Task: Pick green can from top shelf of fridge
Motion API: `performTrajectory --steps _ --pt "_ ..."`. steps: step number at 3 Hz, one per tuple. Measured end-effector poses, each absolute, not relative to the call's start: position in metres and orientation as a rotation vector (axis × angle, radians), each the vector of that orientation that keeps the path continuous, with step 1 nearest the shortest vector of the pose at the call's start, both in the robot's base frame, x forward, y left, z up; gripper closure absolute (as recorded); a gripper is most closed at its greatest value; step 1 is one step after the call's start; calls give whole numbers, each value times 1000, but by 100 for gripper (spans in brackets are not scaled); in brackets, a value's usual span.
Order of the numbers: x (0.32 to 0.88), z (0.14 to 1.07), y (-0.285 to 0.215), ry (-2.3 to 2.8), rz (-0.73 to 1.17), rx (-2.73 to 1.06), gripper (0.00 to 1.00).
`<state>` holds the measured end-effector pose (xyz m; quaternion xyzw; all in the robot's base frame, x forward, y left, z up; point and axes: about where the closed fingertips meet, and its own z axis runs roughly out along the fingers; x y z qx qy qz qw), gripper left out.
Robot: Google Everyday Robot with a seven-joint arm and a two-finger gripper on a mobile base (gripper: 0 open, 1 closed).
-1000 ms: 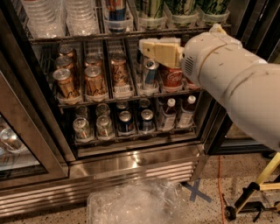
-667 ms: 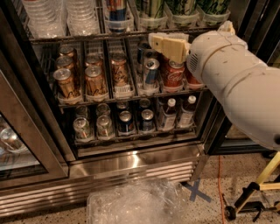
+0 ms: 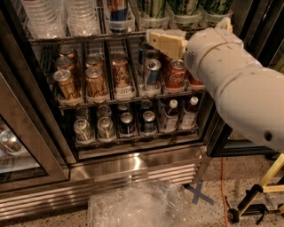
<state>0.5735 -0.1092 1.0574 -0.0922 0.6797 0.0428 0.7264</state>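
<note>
Cream-coloured end effector (image 3: 165, 42) sits at 1 o'clock of the view, level with the steel front rail of the top shelf (image 3: 80, 39). A second ago it hung at about the same height, nearer the red cola can (image 3: 176, 73), so the arm has moved mostly sideways. It is released; no can is seen in it.

The green can (image 3: 152, 6) stands in a clear holder at 11 o'clock of the end effector, apart from it, with two like cans to its 3 o'clock side. Judgement: approach under way, grasp not yet made, more height needed.

Gold-brown cans (image 3: 66, 84) fill the rack below at 9 o'clock. The fridge (image 3: 133, 170) shows its louvred steel base at 6 o'clock. On the speckled floor (image 3: 213, 217) lie crumpled clear plastic (image 3: 137, 206) and a blue tape cross (image 3: 199, 195).
</note>
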Motion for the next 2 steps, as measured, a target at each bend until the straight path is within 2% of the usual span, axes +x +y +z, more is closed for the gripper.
performTrajectory --steps 1,2 --pt "589 1065 -103 1455 88 -196 0" --pt "606 1068 -101 1429 65 -190 16"
